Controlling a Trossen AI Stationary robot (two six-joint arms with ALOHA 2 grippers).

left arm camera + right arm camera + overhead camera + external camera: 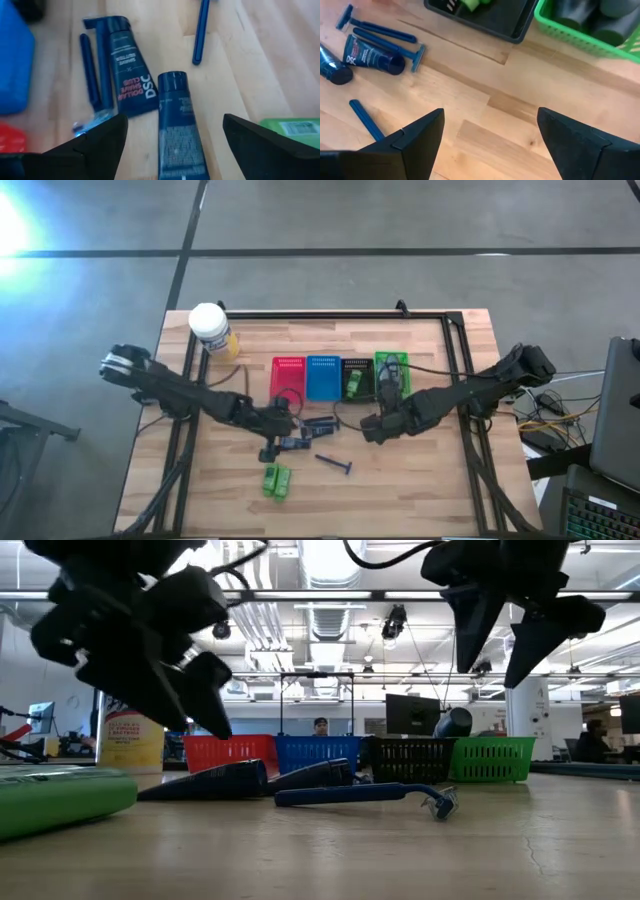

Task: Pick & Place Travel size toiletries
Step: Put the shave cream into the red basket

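The dark-blue tube [180, 125] lay on the table's middle, its long axis pointing away between the fingers of the left gripper [175, 137], which hung wide open above it. The right gripper [490, 132], also wide, was farther away.

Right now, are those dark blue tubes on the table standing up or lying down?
Lying down. Both dark blue tubes lie flat on the wooden table, beneath the open left gripper.

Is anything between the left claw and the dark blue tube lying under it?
Nothing visible. The left claw hangs open directly over the dark blue tube, with bare wood on either side. The DSC tube and razors lie beside it, clear of the fingers.
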